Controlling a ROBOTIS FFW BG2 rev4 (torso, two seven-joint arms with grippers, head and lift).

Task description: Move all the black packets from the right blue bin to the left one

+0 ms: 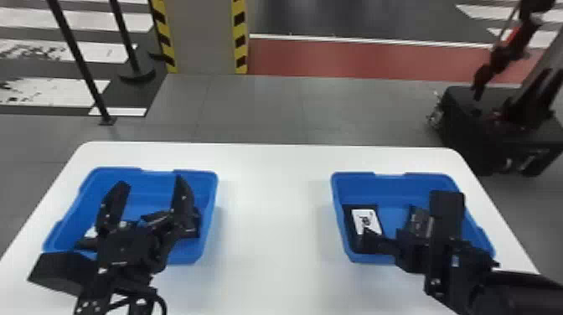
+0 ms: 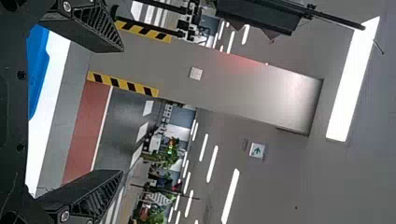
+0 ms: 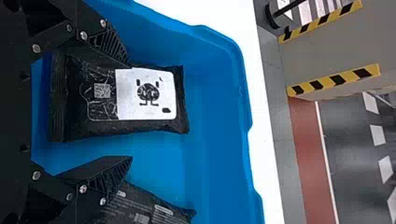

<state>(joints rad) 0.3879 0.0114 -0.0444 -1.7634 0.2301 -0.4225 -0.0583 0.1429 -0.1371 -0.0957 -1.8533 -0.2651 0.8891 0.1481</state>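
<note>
Black packets, head view: two lie in the right bin [image 1: 389,182], the labelled packet [image 1: 352,218] along its left side, the second packet [image 1: 417,220] farther right, partly behind the right gripper. More dark packets [image 1: 192,228] lie in the left bin [image 1: 211,182], partly hidden by the left gripper.
Left gripper [image 1: 151,183]: above the left bin, jaws wide apart.
Right gripper [image 1: 407,218]: at the right bin, jaws apart.
Table [image 1: 272,209]: white, under both bins, which stand well apart.
Floor beyond: pillar [image 1: 201,37] with striped edges, black posts [image 1: 77,52], red strip [image 1: 356,63], dark machine [image 1: 460,121] on the right.
Left gripper, left wrist view: jaws wide apart, nothing between the fingertips; beyond are the pillar, ceiling lights [image 2: 352,84] and plants [image 2: 170,151].
Right gripper, right wrist view: jaws apart; one finger overlaps the edge of the labelled packet in this view, whether touching I cannot tell. The other partly covers the second packet.
</note>
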